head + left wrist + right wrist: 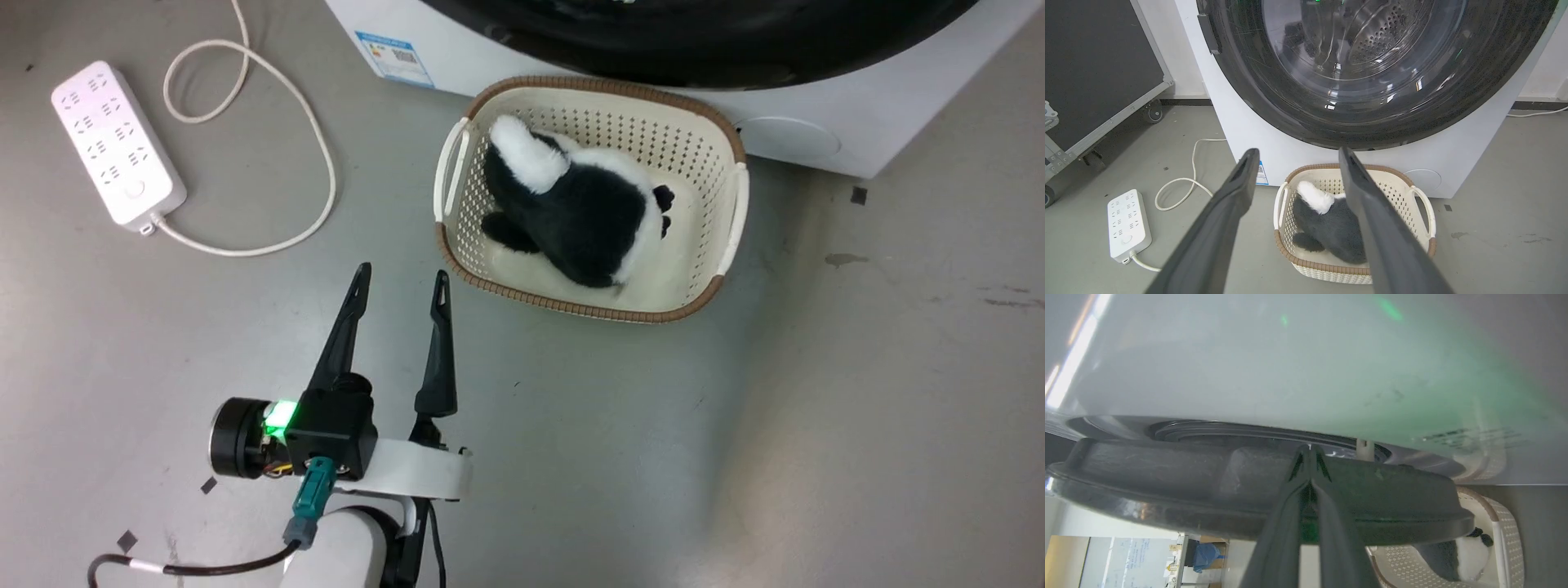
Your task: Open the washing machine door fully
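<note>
Our right gripper [1310, 451] is pinched closed, tips at the gap between the seemingly ajar door [1167, 490] and washer [1290, 375]; our left gripper [400, 282] hangs spread, empty. We judge the door stiff, heavy and slick: hook its rim, not the glass.

Bright, even light fills the head view, with soft shadows on the floor [775, 425] and a green lamp [277, 415] glowing on the left gripper [402, 272]. In the left wrist view the door [1372, 69] glass carries small white glints, and straight lines bow at the edges. The right wrist view is hazy: the washer [1290, 367] is blurred and tinted green, with a glare streak at upper left
</note>
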